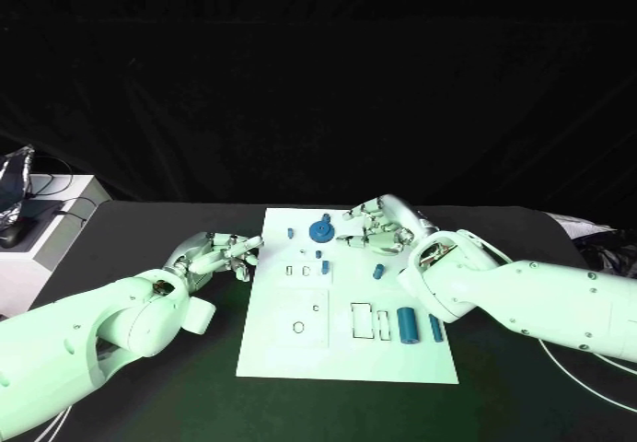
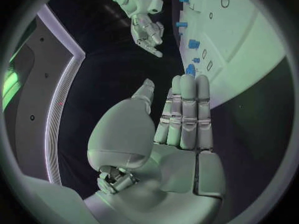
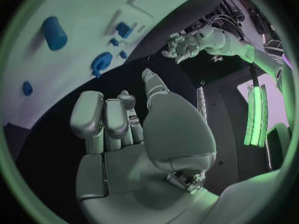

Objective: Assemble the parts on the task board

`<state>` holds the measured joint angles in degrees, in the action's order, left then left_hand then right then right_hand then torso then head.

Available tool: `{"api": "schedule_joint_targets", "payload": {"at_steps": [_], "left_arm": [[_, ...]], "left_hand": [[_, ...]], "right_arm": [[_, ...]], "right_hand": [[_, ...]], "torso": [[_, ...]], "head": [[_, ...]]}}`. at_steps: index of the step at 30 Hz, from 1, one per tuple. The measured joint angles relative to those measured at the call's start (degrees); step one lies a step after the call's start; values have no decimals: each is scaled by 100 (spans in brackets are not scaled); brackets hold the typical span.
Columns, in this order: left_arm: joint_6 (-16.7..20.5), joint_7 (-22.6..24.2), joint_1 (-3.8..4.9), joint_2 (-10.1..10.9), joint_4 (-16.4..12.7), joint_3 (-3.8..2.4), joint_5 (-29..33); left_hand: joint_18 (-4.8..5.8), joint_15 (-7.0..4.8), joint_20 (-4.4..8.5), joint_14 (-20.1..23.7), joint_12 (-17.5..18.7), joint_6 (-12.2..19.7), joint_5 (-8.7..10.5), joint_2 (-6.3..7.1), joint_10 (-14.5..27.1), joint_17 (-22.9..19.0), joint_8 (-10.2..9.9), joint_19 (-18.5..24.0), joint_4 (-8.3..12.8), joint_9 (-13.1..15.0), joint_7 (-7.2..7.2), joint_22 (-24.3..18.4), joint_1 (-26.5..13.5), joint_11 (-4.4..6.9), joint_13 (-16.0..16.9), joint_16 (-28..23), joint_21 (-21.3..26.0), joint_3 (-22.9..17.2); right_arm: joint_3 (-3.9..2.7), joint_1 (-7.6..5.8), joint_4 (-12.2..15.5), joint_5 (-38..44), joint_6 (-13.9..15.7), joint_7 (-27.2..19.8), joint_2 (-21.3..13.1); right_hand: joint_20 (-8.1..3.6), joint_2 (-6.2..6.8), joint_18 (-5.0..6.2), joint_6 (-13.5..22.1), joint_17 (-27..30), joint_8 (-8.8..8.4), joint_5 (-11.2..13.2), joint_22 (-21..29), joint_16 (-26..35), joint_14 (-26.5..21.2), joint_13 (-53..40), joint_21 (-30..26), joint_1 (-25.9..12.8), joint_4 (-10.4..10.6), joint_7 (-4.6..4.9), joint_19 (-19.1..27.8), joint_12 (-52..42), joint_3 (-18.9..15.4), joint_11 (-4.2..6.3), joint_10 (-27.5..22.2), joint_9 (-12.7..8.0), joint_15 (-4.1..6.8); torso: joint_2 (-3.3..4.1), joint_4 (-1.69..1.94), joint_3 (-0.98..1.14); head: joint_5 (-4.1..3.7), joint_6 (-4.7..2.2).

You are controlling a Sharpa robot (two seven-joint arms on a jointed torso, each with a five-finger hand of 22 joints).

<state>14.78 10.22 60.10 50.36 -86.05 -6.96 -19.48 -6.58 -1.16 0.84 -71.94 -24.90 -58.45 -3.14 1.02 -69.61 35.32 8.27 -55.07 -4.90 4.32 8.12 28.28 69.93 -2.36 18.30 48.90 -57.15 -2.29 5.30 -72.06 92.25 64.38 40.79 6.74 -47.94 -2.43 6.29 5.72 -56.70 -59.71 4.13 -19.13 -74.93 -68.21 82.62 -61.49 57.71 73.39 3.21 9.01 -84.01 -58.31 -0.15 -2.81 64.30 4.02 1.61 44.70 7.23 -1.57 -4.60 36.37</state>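
Observation:
The white task board (image 1: 348,354) lies in the middle of the black table. A blue gear (image 1: 320,228) stands near its far edge, and two blue cylinders (image 1: 408,325) lie at its right side. Small blue parts (image 1: 325,267) sit between them. My right hand (image 1: 376,226) hovers over the board's far edge just right of the gear, fingers apart and holding nothing. My left hand (image 1: 219,250) is off the board's left edge, fingers stretched out and empty. In the left wrist view the left hand (image 2: 187,119) points toward the board (image 2: 249,50). The right wrist view shows the right hand (image 3: 124,129), the gear (image 3: 101,62) and a cylinder (image 3: 55,32).
A white box (image 1: 47,244) with dark gear and cables stands at the table's far left. More cables lie at the right edge (image 1: 597,235). Black table surface runs around the board on all sides.

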Motion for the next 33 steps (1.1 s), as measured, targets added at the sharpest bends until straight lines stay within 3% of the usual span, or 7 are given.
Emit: {"api": "schedule_joint_targets", "payload": {"at_steps": [5,7,11,14,19,26,33], "left_arm": [[-143,-566,185,-190,135,-13,-561],[-226,-787,258,-278,190,-14,-823],[-517,-1341,492,-580,393,-11,-1558],[-723,-1669,645,-789,543,-11,-2045],[-1101,-2258,942,-1181,845,110,-2774],[-1604,-3080,1224,-1722,1192,353,-3297],[-1915,-3621,1368,-2135,1486,434,-3574]], "left_hand": [[-1,-103,103,-87,-1782,69,0,-29,544,551,761,-104,-347,322,-154,396,-440,96,1345,806,-557,102],[-2,-139,113,-123,-2353,351,0,23,719,744,1426,-94,-510,805,-233,663,-492,156,1788,1079,-829,147],[-2,-238,154,-222,-2861,893,16,182,788,976,2656,-390,-841,2055,-387,1360,-575,224,2190,1359,-1255,235],[-2,-275,199,-407,-3015,953,16,268,692,1292,3084,-663,-1017,2665,-496,1820,-566,321,2322,1598,-1484,205],[-2,-321,246,-518,-3016,980,15,347,642,1600,3180,-891,-1135,3387,-549,2246,-604,371,2440,1736,-1621,90],[-3,-314,223,-586,-3035,979,15,188,643,1844,3003,-1048,-1146,3749,-549,2603,-762,371,2514,1845,-1681,-49],[-3,-314,202,-586,-3034,979,-40,591,645,1892,2931,-1068,-1164,3867,-549,2751,-1210,368,2514,1867,-1653,-1190]], "right_arm": [[-23,-239,-241,-1055,170,-738,-156],[-23,-289,-346,-1364,200,-915,-187],[-22,-366,-587,-1917,212,-1181,-212],[-22,-387,-694,-2148,195,-1261,-206],[-21,-402,-812,-2389,105,-1324,-139],[-21,-412,-949,-2515,-51,-1299,-20],[-20,-418,-994,-2528,-172,-1214,55]], "right_hand": [[0,-132,0,42,9,74,-142,0,10,0,30,-22,-71,-136,-4,0,12,-90,17,-37,7,0],[0,-169,-1,82,-8,95,-157,0,10,0,22,-22,-109,-193,-1,0,12,-146,20,-41,7,0],[0,-214,-1,158,-36,95,-340,1,10,0,-62,-22,-154,-211,31,0,-70,-204,3,-43,6,0],[0,-260,-2,232,-49,200,-372,1,10,0,-112,-22,-200,-209,25,0,-72,-357,-7,-39,6,0],[0,-301,-3,276,-49,228,-375,1,10,0,-130,-22,-241,-194,28,0,-96,-403,7,-24,6,0],[0,-303,-3,333,-41,294,-395,2,10,0,-133,-21,-248,-178,39,0,-96,-419,6,-24,6,1],[0,-244,-3,358,-32,294,-395,2,10,0,-133,-21,-306,-153,47,0,-95,-395,6,-24,5,1]], "torso": [[-45,-21,32],[-65,-31,46],[-104,-53,73],[-124,-69,103],[-143,-92,143],[-144,-125,187],[-137,-131,194]], "head": [[31,-12],[43,-9],[82,-8],[110,-2],[149,2],[202,5],[177,51]]}}
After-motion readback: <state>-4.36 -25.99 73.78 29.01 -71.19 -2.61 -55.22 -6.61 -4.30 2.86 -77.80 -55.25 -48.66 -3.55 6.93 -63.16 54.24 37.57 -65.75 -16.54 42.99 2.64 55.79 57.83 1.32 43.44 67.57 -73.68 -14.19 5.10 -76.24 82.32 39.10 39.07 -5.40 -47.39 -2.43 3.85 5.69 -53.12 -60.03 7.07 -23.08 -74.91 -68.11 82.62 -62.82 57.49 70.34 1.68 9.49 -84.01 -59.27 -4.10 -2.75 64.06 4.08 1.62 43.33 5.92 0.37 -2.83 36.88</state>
